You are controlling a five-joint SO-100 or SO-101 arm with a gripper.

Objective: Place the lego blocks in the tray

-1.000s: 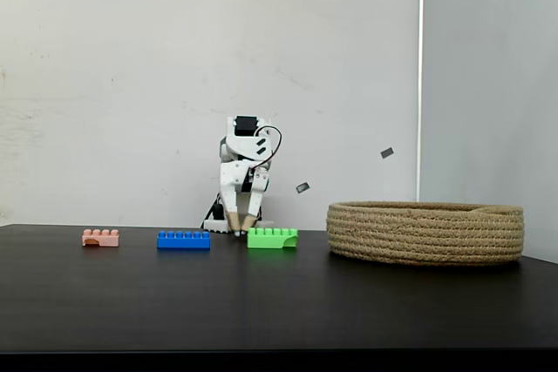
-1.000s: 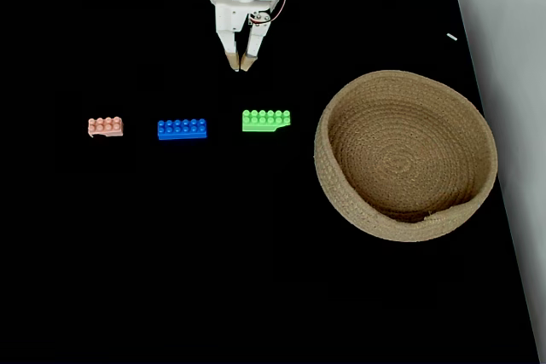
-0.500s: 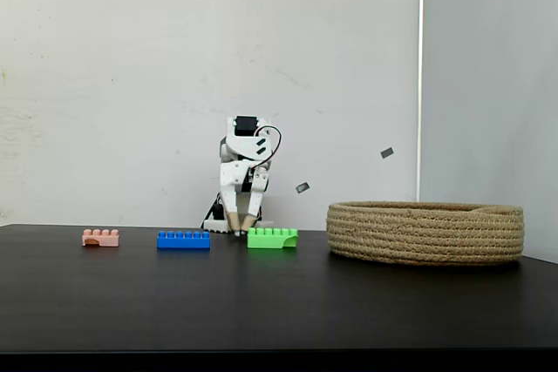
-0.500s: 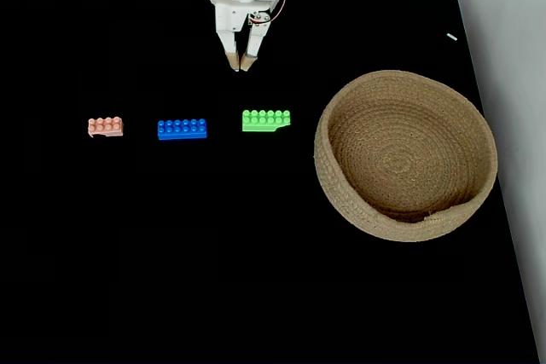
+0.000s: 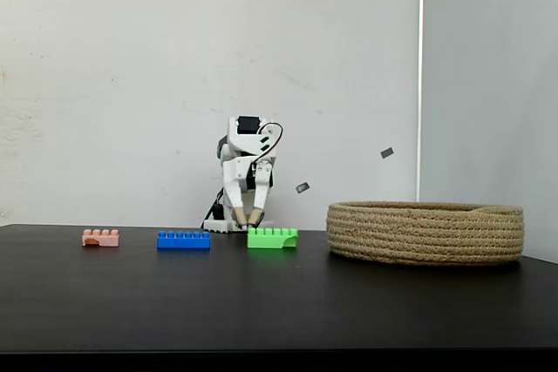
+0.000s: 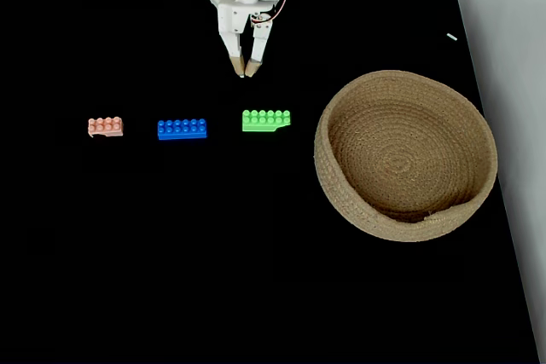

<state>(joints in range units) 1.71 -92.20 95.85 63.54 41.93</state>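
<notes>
Hanging tips-down at the far side of the black worktop (image 6: 256,279), white claw (image 6: 245,68) with fingers shut, holding nothing, clear of the surface in the side-on fixed view (image 5: 247,218). Just nearer than the tips, green brick (image 6: 265,120); left of it, blue brick (image 6: 182,129), then pink brick (image 6: 105,126), all three in a row, apart from each other. Right of the row, round rope tray (image 6: 341,185), no bricks inside.

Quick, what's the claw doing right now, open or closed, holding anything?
Claw: closed, holding nothing, above the green lego brick in the view from above.
</notes>
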